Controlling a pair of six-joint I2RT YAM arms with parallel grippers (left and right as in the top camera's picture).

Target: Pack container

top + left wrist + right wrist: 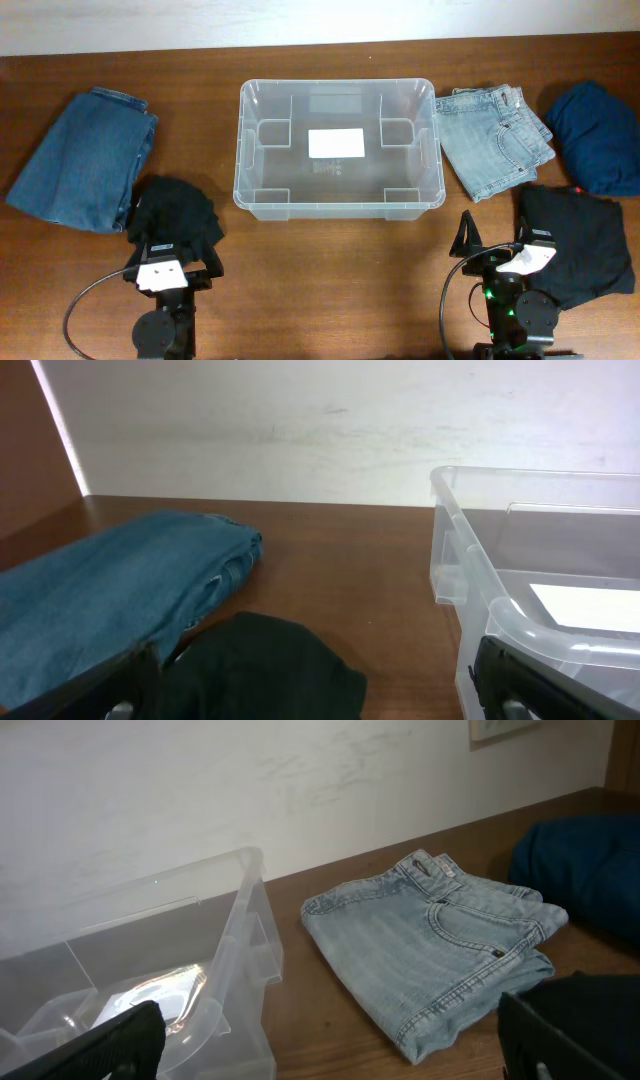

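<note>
Your left claw (172,248) and right claw (495,245) gape wide: pinch the left black garment (180,210) mid-fold, clearing the container (337,82) rim.

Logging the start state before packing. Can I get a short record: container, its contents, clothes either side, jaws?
container: clear, upright, lidless
contents: none, only white label on base
left side: dark jeans, left black garment
right side: pale jeans, navy garment, right black garment
jaws: both open, nothing held

Left: dark jeans (85,155), black garment (178,212); right: light jeans (495,140), navy garment (598,135)
</note>
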